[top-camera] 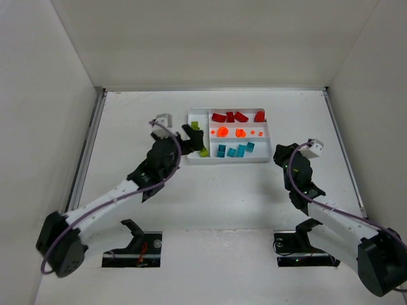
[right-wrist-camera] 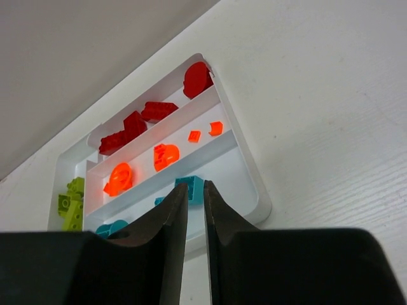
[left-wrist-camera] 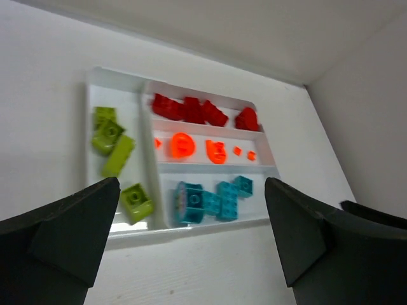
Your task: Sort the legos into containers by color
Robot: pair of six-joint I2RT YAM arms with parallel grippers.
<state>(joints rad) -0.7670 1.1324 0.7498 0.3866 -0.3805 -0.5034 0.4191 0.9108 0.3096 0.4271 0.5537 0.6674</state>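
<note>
**Inspector:** Report the left jaws.

**Operator:** My left jaws stand wide apart with nothing between them. Seen from above, they hang over the 9 o'clock end of the tray (top-camera: 229, 161), above its tall section. In the wrist view my two fingers (left-wrist-camera: 63, 241) sit at either edge, and the whole tray shows between them.

**Inspector:** And the right jaws?

**Operator:** My right jaws are closed, with the fingers (right-wrist-camera: 168, 222) all but meeting and nothing gripped. They sit above the bench (top-camera: 222, 203) just off the tray's 3 o'clock end, near its 5 o'clock corner. They are clear of the rim and point toward the tray.

**Inspector:** What is in the tray?

**Operator:**
- **Tall section, 9 o'clock:** the lime green legos (left-wrist-camera: 111, 136), four counted.
- **Long section, 12 o'clock:** the red legos (left-wrist-camera: 191, 109), with a round red piece (right-wrist-camera: 198, 77) at the 3 o'clock end.
- **Middle long section:** the orange legos (left-wrist-camera: 181, 146). Two larger round pieces lie toward 9 o'clock and small bits toward 3 o'clock.
- **Long section, 6 o'clock:** the teal legos (left-wrist-camera: 203, 202), bunched together. One teal brick (right-wrist-camera: 191, 187) shows just beyond my right fingertips in that wrist view.
</note>
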